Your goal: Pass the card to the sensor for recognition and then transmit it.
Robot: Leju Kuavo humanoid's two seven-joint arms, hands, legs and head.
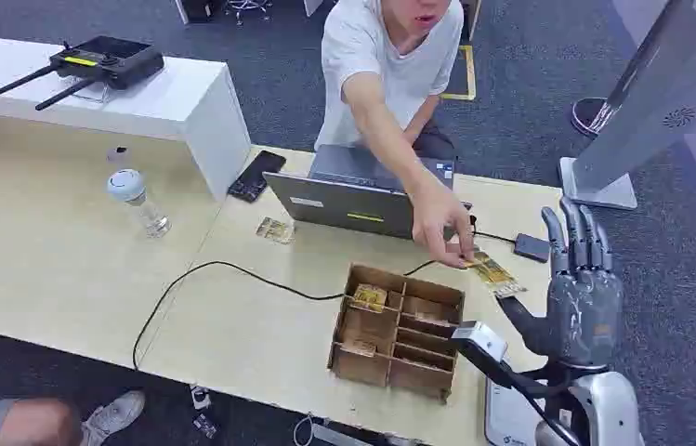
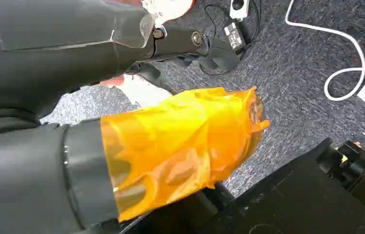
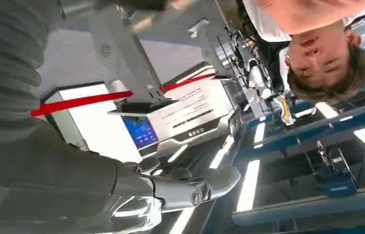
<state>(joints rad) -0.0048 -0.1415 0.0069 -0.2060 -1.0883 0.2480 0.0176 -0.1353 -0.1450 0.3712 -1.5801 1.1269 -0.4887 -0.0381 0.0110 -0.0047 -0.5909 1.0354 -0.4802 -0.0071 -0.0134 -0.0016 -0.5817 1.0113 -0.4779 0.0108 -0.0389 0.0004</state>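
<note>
One bottle [image 1: 139,200], one phone [image 1: 256,175], one laptop [image 1: 362,193], one divided box [image 1: 398,330] near front table [image 1: 46,251] edge. Loose card [image 1: 275,229] left of laptop; wide bare tabletop left. Person's hand [image 1: 441,223] on card strip [image 1: 491,272] beside box. Right hand [image 1: 581,288] upright past table's right edge, fingers straight, empty. Left hand [image 2: 180,146] wrapped in orange film, fingers — cannot tell.

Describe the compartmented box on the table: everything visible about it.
The box looks like brown cardboard or thin wood, open-topped and split by dividers into several compartments. It sits flat on the light table, near the front edge, in front of the laptop. Gold-coloured cards lie in a few compartments. A black cable runs up to its far left corner. No hand touches it.
</note>
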